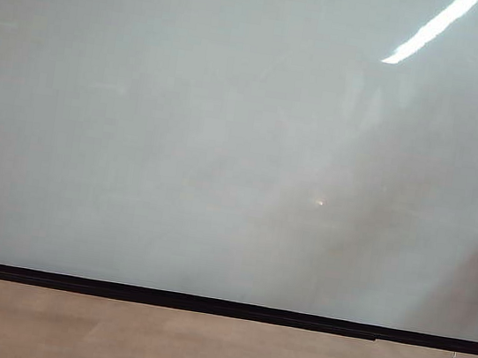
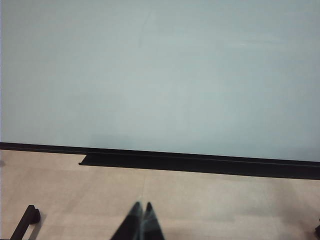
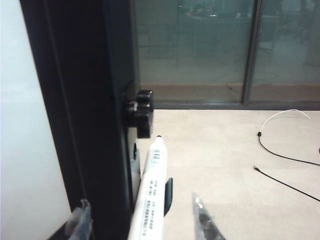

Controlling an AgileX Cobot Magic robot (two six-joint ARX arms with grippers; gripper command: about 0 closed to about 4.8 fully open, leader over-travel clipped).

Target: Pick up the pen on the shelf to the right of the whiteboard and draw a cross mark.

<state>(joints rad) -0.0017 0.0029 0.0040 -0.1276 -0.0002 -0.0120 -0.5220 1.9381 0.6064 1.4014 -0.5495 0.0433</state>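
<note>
Right tool (image 3: pixel 142 220) straddles the pen (image 3: pixel 150 195) beside the whiteboard (image 3: pixel 25 150) frame, fingers parted, grip uncertain. Left tool (image 2: pixel 141 220), fingertips together, faces the whiteboard above the floor (image 2: pixel 225 205).

Exterior and left wrist cameras face the whiteboard (image 1: pixel 226 142) frontally; the right wrist camera looks closely along its edge.

Small dark print runs along the barrel of the pen (image 3: pixel 150 195), too blurred to read; nothing else bears text.
</note>
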